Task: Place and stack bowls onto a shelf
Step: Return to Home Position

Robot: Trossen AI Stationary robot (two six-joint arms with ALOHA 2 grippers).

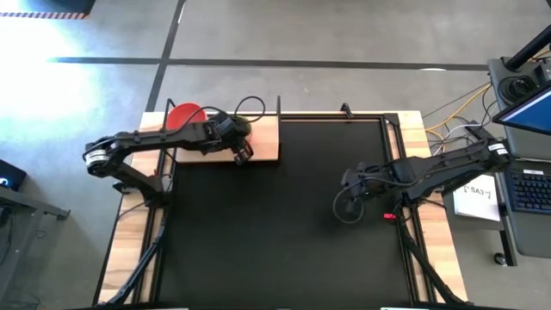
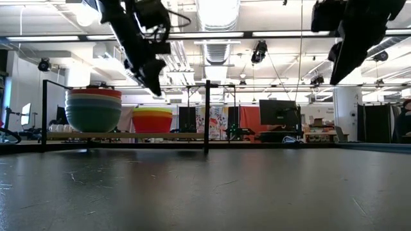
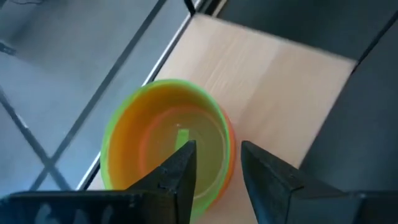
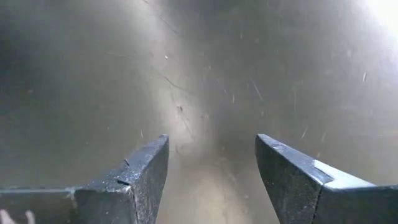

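The shelf (image 1: pixel 263 138) is a light wood board with black posts at the table's far left. Two stacks of bowls rest on it by their bases. The larger stack (image 2: pixel 93 109) runs from teal at the bottom to red on top, and the red bowl (image 1: pixel 183 114) shows from above. The smaller stack (image 2: pixel 152 120) is red below and yellow and green above; in the left wrist view it shows a green rim (image 3: pixel 165 149). My left gripper (image 3: pixel 214 149) hangs open just above this smaller stack, clear of it (image 2: pixel 156 90). My right gripper (image 4: pixel 211 140) is open over the black table (image 1: pixel 344 207).
The shelf board (image 3: pixel 273 81) has bare wood to the right of the smaller stack. A black post (image 2: pixel 207 115) stands at the shelf's right end. The black table top (image 2: pixel 205 186) stretches between the arms. Cables and a keyboard lie beyond the table's right edge.
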